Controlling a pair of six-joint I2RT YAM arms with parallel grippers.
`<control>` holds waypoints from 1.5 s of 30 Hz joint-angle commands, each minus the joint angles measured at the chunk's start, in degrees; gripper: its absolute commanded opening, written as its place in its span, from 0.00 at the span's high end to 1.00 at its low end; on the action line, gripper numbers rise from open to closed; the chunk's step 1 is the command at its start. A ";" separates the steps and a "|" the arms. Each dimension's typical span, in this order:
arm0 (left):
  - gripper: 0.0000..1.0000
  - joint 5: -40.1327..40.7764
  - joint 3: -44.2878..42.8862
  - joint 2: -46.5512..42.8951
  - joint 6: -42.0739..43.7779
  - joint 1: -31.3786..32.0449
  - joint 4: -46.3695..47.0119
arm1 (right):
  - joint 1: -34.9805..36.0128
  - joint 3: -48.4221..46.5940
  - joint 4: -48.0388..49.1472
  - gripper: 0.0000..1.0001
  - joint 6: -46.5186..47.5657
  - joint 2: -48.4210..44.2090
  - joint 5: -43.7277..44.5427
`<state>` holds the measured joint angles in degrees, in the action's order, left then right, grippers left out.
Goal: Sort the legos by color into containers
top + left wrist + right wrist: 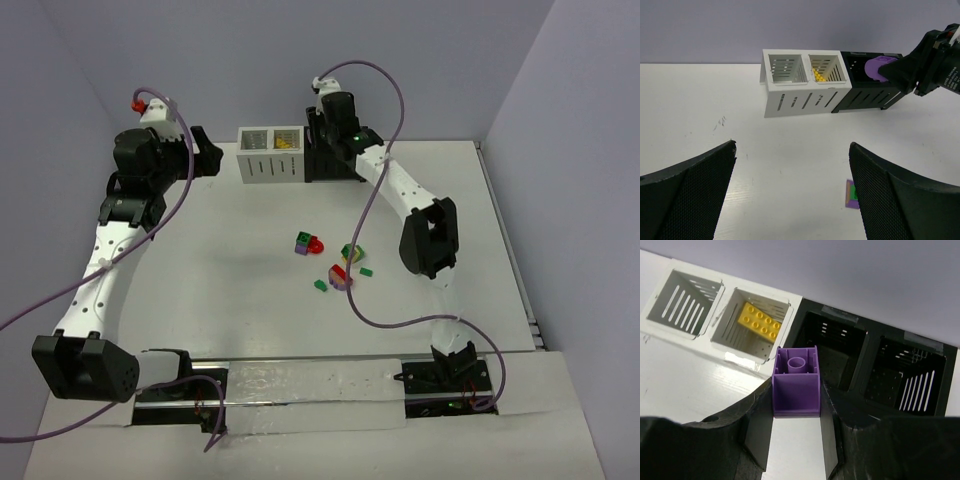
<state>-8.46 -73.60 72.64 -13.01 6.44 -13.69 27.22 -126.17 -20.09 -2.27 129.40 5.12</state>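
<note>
My right gripper (796, 402) is clamped on a purple lego (796, 375) at the black container (840, 315), my left gripper (792, 150) is spread wide and empty; next I should centre the lego over the compartment and release.

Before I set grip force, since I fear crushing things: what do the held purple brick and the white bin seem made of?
Purple brick: hard moulded plastic, smooth with a slight sheen; crisp edges, moulded stud. White bin: rigid thin walls, matte, cut slots; plastic or painted metal, cannot tell.
</note>
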 commanded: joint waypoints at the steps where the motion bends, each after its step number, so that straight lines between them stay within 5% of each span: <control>1: 0.01 -1.03 0.56 -1.49 -1.53 -0.11 2.53 | 0.12 -3.30 5.60 1.00 0.56 1.87 2.79; 17: 0.01 -1.73 1.14 -0.89 -1.58 -0.11 2.79 | -0.01 -5.35 8.79 0.90 0.60 5.85 5.02; 28: 0.01 -1.73 0.37 -0.40 -1.93 -0.20 1.89 | -0.87 -6.65 9.10 0.72 0.08 7.00 5.89; 38: 0.01 -1.23 1.06 -0.11 -1.90 -0.20 2.32 | -1.29 -7.02 8.90 0.20 -0.80 6.27 3.49; 45: 0.01 -0.96 3.05 -0.75 -1.51 -0.20 3.91 | -1.28 -6.24 7.45 0.10 -1.34 2.73 2.59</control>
<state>-9.26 -71.32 72.64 -14.39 6.39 -12.59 26.22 -130.23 -13.80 -2.95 136.10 8.28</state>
